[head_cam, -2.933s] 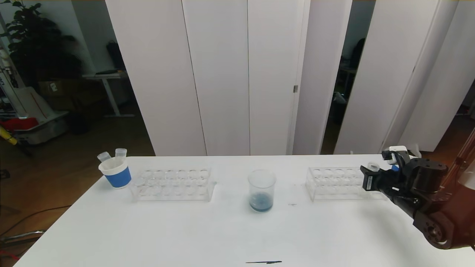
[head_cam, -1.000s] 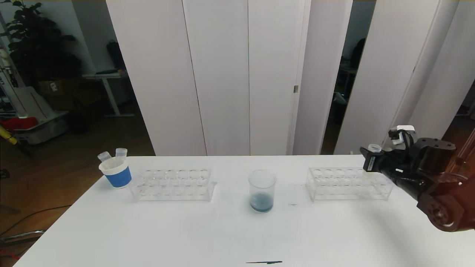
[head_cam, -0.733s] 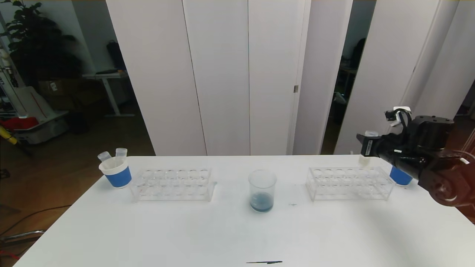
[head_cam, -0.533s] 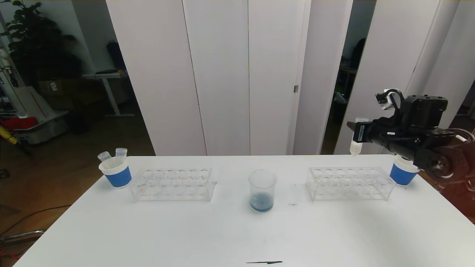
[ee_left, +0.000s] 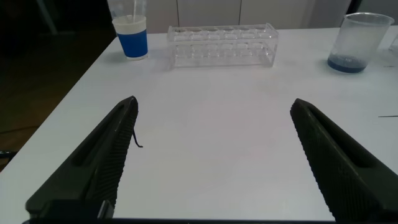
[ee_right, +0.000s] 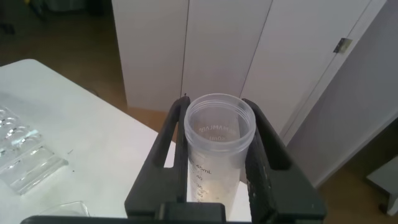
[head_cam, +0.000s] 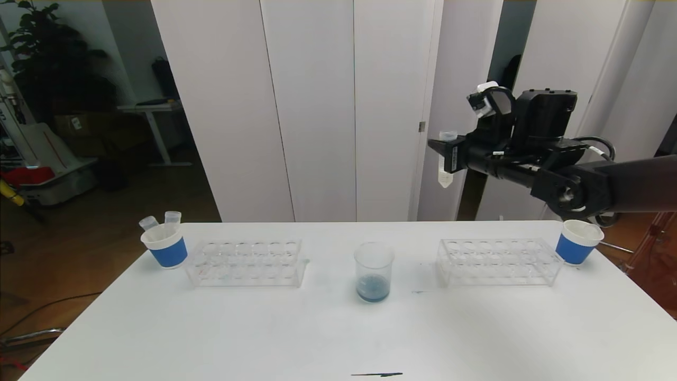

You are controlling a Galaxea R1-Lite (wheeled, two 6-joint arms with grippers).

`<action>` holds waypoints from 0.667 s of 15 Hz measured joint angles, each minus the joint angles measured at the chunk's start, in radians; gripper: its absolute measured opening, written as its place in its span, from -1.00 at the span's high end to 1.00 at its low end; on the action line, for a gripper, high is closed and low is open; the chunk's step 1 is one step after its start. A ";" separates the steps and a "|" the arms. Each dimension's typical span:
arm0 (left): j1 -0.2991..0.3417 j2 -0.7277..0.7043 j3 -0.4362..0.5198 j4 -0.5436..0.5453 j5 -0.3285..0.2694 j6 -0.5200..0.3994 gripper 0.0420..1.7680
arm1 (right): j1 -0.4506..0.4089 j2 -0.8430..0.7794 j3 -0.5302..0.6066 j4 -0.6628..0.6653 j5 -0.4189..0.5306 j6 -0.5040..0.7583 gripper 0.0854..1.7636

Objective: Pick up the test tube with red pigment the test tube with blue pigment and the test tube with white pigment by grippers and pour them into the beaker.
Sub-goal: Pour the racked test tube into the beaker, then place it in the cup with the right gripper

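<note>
Head view: right gripper [head_cam: 447, 156] raised well above the tabletop [head_cam: 338, 328], jaws pinching the test tube with white pigment [head_cam: 446, 168] near its rim. Tube hangs upright, pale liquid at its rounded bottom, up and to the right of the beaker [head_cam: 373, 272]. Beaker stands mid-tabletop between the two clear racks [head_cam: 246, 262], a shallow blue layer already in it, so blue looks poured; white is the step in hand.

Right wrist view: tube mouth [ee_right: 220, 121] open and seated squarely between both jaws, no visible slant.

Left gripper [ee_left: 211, 162]: low over the near tabletop, jaws spread wide, holding nothing, idle.

Judgement for the pour: carry the tube leftward and lower until its rim sits just above the beaker's mouth. Tilt slowly about the wrist, lip inside the flared rim. Keep clear of the glass wall, since a knock could tip it.
</note>
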 joint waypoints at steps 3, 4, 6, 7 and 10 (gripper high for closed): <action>0.000 0.000 0.000 0.000 0.000 0.000 -0.98 | 0.083 0.034 0.007 -0.025 -0.002 -0.112 0.39; 0.000 0.000 0.000 0.000 0.000 0.000 -0.98 | 0.104 0.049 0.009 -0.063 -0.002 -0.131 0.39; 0.000 0.000 0.000 0.000 0.000 0.000 -0.98 | 0.130 0.077 0.027 -0.168 0.003 -0.140 0.39; 0.000 0.000 0.000 0.000 0.000 0.000 -0.98 | 0.136 0.087 0.044 -0.207 0.007 -0.148 0.39; 0.000 0.000 0.000 0.000 0.000 0.000 -0.98 | 0.142 0.107 0.119 -0.302 0.045 -0.192 0.39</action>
